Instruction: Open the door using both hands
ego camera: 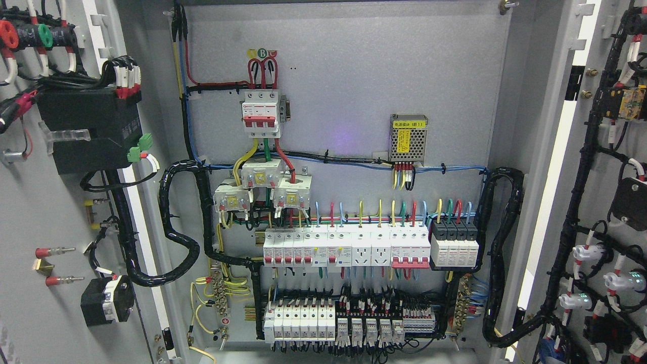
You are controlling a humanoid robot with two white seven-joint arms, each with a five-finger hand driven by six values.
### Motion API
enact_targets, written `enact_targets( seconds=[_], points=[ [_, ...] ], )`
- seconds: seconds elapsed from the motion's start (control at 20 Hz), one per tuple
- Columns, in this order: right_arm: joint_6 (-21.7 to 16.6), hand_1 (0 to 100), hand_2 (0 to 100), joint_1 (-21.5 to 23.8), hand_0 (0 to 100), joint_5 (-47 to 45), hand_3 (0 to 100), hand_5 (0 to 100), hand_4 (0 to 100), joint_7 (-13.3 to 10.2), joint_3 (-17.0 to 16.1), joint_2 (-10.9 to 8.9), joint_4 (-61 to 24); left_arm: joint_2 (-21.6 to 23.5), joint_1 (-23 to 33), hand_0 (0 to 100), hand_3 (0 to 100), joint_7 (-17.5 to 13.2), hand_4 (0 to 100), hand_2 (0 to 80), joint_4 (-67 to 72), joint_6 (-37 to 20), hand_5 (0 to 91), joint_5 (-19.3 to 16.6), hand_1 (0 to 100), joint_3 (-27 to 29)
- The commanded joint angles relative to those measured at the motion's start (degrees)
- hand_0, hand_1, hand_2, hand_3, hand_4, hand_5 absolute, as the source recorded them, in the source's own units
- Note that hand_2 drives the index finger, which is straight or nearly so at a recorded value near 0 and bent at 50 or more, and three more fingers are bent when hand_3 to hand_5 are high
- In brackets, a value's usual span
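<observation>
Both grey cabinet doors stand swung wide open. The left door [45, 212] shows its inner face at the picture's left, carrying a black box and wired lamps. At the far right, the right door [561, 167] is also turned inner face out, with black cable looms and fittings on it. Between them the cabinet's back panel [354, 81] is fully exposed, with rows of white breakers [349, 247] and coloured wires. Neither of my hands nor any arm shows in the head view.
A red-topped main breaker [260, 114] sits at the upper middle and a small perforated power supply [408, 139] to its right. Thick black cable bundles [182, 222] loop from each door into the cabinet. Terminal blocks [349, 321] line the bottom.
</observation>
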Motion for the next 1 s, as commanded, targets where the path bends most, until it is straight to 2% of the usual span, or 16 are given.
enact_targets(
  seconds=[0.0, 0.25, 0.45, 0.95],
  points=[
    [0.0, 0, 0, 0.0, 0, -0.4, 0, 0, 0, 0.0, 0.4, -1.17, 0.0, -0.8, -0.3, 0, 0, 0.0, 4, 0.0, -0.6, -0.6, 0.0, 1.5, 0, 4.3],
    [-0.1, 0, 0, 0.1, 0, -0.4, 0, 0, 0, 0.0, 0.5, -1.17, -0.1, -0.9, -0.4, 0, 0, 0.0, 4, 0.0, -0.6, -6.7, 0.0, 2.6, 0, 4.3],
    [-0.1, 0, 0, 0.2, 0, -0.4, 0, 0, 0, 0.0, 0.6, -1.17, -0.1, -1.1, -1.1, 0, 0, 0.1, 4, 0.0, -0.6, -7.7, 0.0, 2.9, 0, 4.3],
    [0.0, 0, 0, 0.1, 0, -0.4, 0, 0, 0, 0.0, 0.5, -1.17, -0.1, -0.7, -3.2, 0, 0, 1.2, 4, 0.0, -0.6, -15.3, 0.0, 5.8, 0, 5.0]
  ],
)
